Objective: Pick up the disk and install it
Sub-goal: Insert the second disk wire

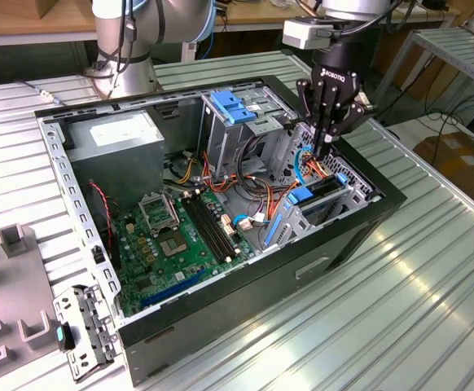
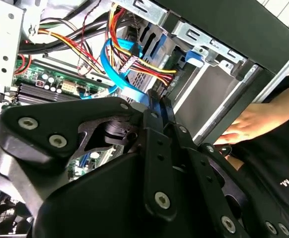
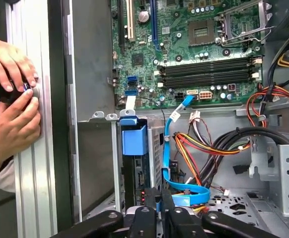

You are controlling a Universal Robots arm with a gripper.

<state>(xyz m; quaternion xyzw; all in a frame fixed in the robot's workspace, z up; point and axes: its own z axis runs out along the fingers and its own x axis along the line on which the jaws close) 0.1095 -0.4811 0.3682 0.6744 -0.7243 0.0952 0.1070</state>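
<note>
The gripper (image 1: 327, 145) hangs over the drive-bay corner of the open computer case (image 1: 359, 220) on the surface, its fingers (image 3: 157, 210) nearly closed and apparently holding something thin. The disk (image 1: 317, 195) sits on edge in the drive cage just below the fingertips, slightly toward the exterior view's left, its blue rail tab (image 3: 134, 139) uppermost. Its long axis runs along the case's side wall, beside the blue data cable (image 3: 177, 148); a person's hands (image 3: 10, 94) rest outside that wall.
</note>
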